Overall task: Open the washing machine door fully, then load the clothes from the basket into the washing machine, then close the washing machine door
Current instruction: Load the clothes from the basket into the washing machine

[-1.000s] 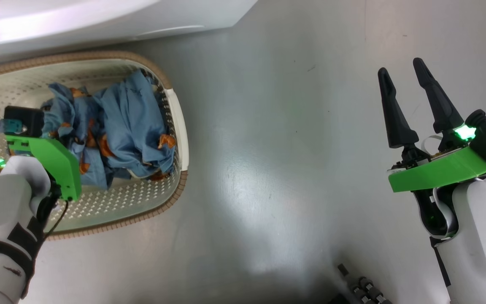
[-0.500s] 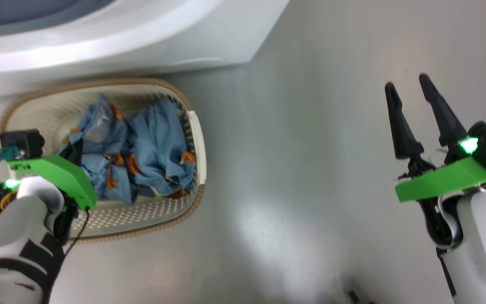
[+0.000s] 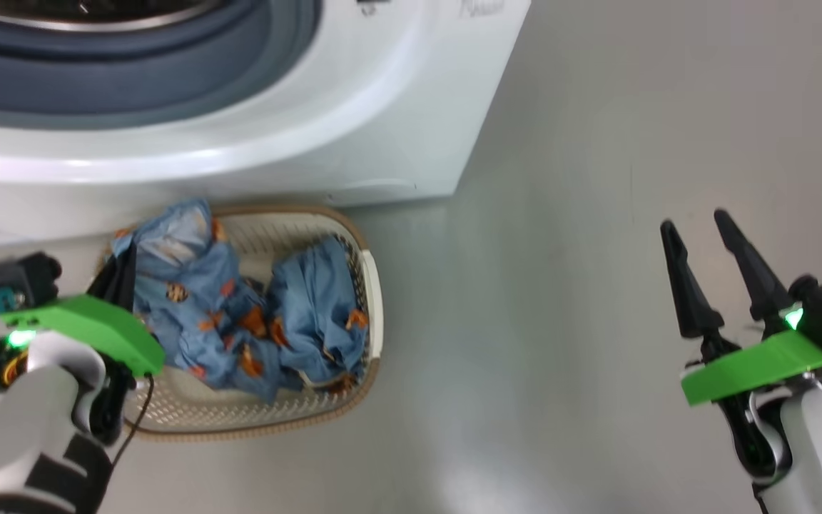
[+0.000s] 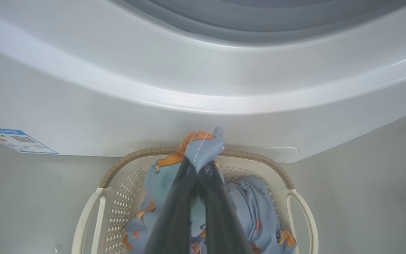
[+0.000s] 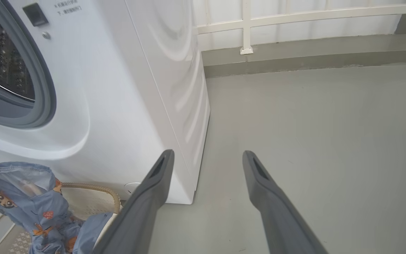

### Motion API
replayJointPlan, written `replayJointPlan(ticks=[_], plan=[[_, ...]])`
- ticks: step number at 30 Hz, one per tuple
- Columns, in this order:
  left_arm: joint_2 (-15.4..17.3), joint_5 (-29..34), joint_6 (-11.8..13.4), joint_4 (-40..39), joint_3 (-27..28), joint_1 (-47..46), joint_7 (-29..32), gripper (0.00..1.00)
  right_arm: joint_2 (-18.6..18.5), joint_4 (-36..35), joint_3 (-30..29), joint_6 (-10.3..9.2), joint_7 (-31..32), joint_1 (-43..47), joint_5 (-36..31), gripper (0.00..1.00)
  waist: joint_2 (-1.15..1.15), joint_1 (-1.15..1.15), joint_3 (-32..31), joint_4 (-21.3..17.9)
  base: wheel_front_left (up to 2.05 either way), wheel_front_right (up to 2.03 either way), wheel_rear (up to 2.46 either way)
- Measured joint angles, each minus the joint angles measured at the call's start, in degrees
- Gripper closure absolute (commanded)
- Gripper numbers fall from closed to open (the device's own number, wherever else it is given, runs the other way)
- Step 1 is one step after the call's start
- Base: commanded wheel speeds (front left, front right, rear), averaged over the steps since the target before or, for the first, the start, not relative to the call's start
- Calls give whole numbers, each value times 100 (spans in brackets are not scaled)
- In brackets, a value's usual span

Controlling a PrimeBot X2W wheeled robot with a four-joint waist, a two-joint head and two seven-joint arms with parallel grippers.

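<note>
One blue garment (image 4: 203, 146) clamped at the tip of the left pincer (image 4: 196, 173), other garment (image 3: 318, 314) heaped below it in the basket (image 4: 256, 158), right pincer (image 3: 694, 219) gaping empty, so could snag the rim and slip out short of the washing machine (image 3: 354, 107) above.

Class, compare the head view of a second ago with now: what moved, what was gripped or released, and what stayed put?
The left tool, shut on one blue garment, has lifted it partly out of the basket toward the washing machine. The view has tilted up too. The other garment stays in the basket; the right tool stays open and empty.
</note>
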Motion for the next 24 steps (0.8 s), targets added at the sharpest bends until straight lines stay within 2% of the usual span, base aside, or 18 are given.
replayJointPlan(ticks=[8, 16, 24], plan=[[-104, 1044, 8, -1195, 1160, 936, -16, 100, -48, 49, -93, 0, 0, 490, 38, 0, 0, 0, -677, 85, 0, 0, 0], [-233, 1657, 8, -2225, 1936, 1738, -16, 100, -73, 77, -176, 0, 0, 877, 38, 0, 0, 0, -1188, 116, 0, 0, 0], [-369, 2019, 8, -3366, 2571, 2785, -16, 100, -98, 102, -260, 0, 0, 1212, 42, 0, 0, 0, -1661, 106, 0, 0, 0]])
